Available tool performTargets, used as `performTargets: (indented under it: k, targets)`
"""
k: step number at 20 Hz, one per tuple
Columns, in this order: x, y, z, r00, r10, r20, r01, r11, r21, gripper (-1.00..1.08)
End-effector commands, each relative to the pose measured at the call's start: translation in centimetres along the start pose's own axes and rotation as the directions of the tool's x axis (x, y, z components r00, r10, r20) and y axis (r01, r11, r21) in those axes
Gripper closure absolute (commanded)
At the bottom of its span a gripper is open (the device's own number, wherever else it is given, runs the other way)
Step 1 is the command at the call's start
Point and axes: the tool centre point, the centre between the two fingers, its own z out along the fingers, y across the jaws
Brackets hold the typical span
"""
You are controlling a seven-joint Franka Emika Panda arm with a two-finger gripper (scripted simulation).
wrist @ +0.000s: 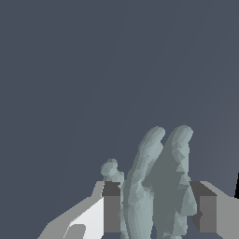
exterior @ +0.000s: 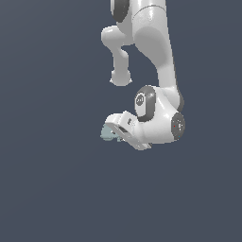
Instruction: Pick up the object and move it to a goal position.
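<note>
The object (exterior: pixel 108 133) is a small pale teal-grey rounded lump. In the exterior view it pokes out at the left side of my white gripper (exterior: pixel 115 133), mostly hidden by the hand. In the wrist view the object (wrist: pixel 158 186) is a tall lobed lump standing between my two fingers (wrist: pixel 112 212), which press on it from both sides. My gripper (wrist: pixel 158 214) is shut on the object. The arm bends down from the top of the exterior view.
A plain dark blue-grey background surrounds the arm (exterior: pixel 156 47) in both views. No other objects, containers or edges show, except a small black edge at the right border of the wrist view.
</note>
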Motion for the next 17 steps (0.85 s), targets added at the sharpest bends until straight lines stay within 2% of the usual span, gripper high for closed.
performTargets:
  k: [1, 9, 17]
  targets:
    - [1.0, 0.7, -0.9, 1.0, -0.001, 0.001, 0.001, 1.0, -0.001, 1.08]
    - [3.0, 2.0, -2.5, 1.0, -0.001, 0.001, 0.001, 1.0, -0.001, 1.08]
    - [3.6, 2.3, -3.0, 1.0, -0.002, 0.001, 0.002, 1.0, -0.002, 1.08]
